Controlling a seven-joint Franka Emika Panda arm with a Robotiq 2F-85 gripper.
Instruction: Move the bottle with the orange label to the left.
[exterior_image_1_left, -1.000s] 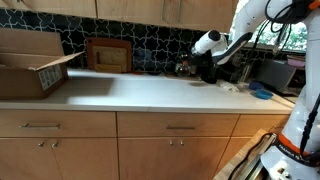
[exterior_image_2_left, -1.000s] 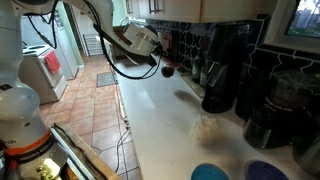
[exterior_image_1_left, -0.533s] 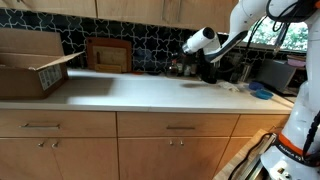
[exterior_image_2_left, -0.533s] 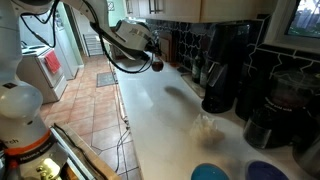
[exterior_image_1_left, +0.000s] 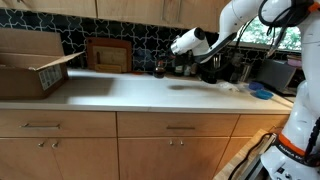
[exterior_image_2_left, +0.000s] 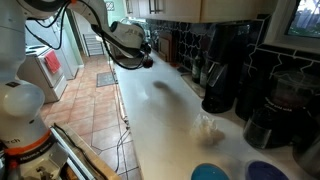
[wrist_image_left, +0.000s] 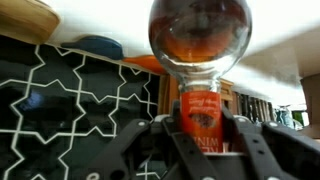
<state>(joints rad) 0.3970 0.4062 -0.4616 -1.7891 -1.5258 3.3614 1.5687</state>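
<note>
My gripper (wrist_image_left: 203, 137) is shut on the bottle with the orange label (wrist_image_left: 203, 108), a small rounded dark bottle. In the wrist view it fills the middle, with its round amber body above the label and the black fingers on both sides. In both exterior views the gripper (exterior_image_1_left: 166, 62) (exterior_image_2_left: 143, 55) holds the bottle (exterior_image_1_left: 158, 70) (exterior_image_2_left: 148, 62) a little above the pale countertop (exterior_image_1_left: 130, 92), in front of the dark tiled back wall. The bottle looks very small in those views.
An open cardboard box (exterior_image_1_left: 30, 62) stands at the far end of the counter, with wooden cutting boards leaning on the wall beside it. Black appliances (exterior_image_2_left: 225, 60) and dark bottles (exterior_image_2_left: 190, 50) line the wall. Blue bowls (exterior_image_1_left: 262, 93) (exterior_image_2_left: 210, 172) sit near the other end.
The gripper has carried the bottle away from the black appliances and along the counter toward the box end. It stays shut on the bottle throughout.
</note>
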